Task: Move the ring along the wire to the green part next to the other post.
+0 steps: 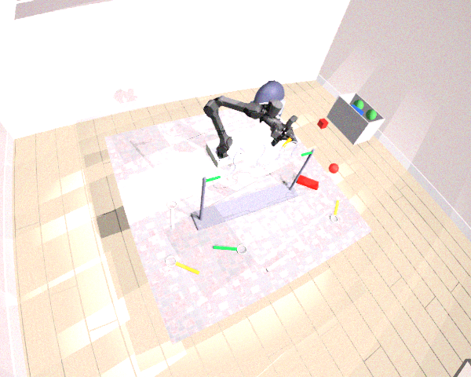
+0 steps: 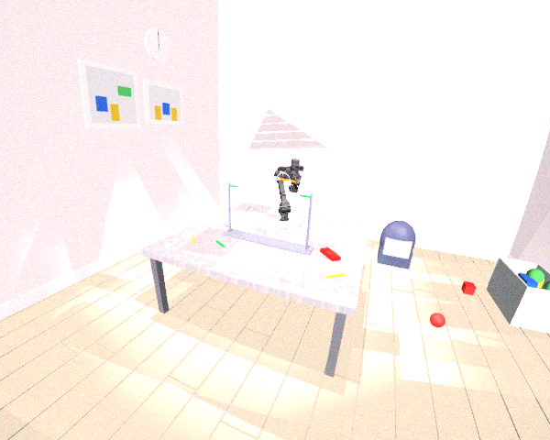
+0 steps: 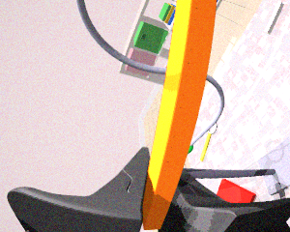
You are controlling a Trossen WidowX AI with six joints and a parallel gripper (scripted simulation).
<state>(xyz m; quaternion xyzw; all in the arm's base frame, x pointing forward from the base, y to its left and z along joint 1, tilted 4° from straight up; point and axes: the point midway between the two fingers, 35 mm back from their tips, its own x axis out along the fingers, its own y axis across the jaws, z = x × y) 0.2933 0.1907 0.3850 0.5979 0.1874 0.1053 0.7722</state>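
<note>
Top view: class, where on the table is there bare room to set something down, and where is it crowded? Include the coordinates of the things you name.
Room: between the green-handled ring [image 1: 225, 247] and the stand's base [image 1: 252, 203]. Crowded: by the right-hand post [image 1: 301, 169], with the red block [image 1: 308, 182] beside it.

Between the claw's dark-grey fingers, the handle shows yellow and orange faces. Below the claw, the tabletop has a pale pink, white and grey patchwork; the block beneath it is red.
</note>
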